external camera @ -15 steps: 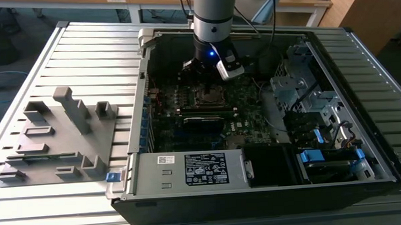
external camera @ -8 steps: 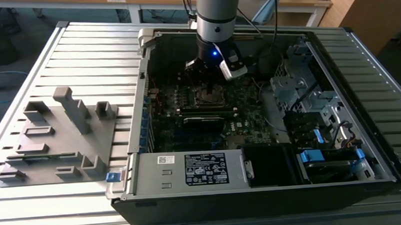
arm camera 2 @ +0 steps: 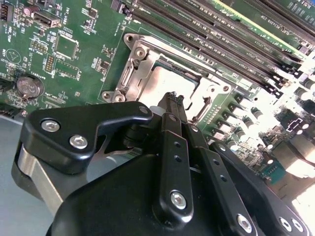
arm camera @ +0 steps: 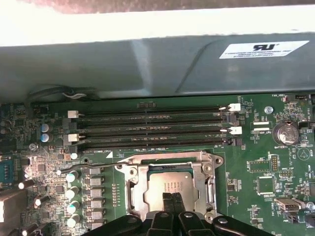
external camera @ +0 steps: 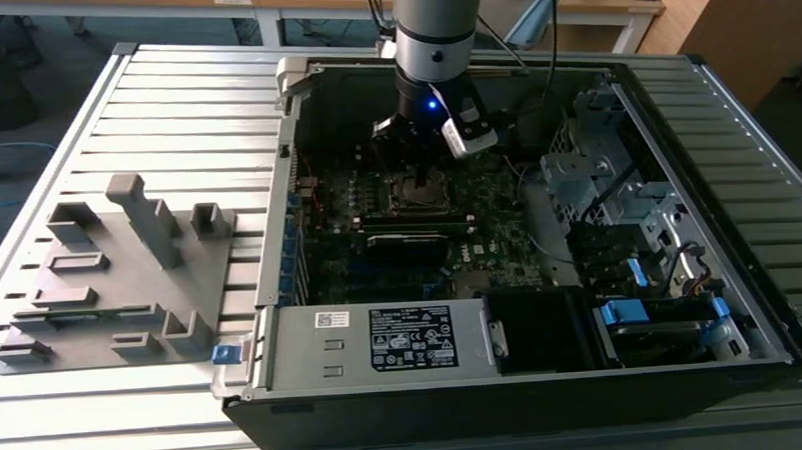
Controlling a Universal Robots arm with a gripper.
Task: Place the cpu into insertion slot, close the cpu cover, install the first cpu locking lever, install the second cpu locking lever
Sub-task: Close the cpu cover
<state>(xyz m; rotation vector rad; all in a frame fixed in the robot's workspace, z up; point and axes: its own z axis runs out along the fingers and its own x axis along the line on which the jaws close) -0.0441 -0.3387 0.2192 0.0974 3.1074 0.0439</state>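
Note:
The cpu (arm camera: 166,185) lies flat in the insertion slot (external camera: 423,191) on the green motherboard, its dull grey top showing. The silver cpu cover (arm camera: 172,165) lies down around it, framing the chip in both wrist views. My gripper (arm camera: 172,200) is shut, its two black fingers pressed together with nothing between them. Their tips hang right over the cpu (arm camera 2: 167,81); I cannot tell whether they touch it. A thin metal lever (arm camera: 98,161) runs along one side of the socket. In the exterior view the gripper (external camera: 422,154) stands over the socket inside the open case.
Long black memory slots (arm camera: 152,129) run beside the socket, and a coin battery (arm camera: 285,133) sits further along. The grey case wall (arm camera: 147,64) rises behind them. A power supply (external camera: 378,341) fills the case's near end. A grey fixture (external camera: 110,275) stands at the exterior view's left.

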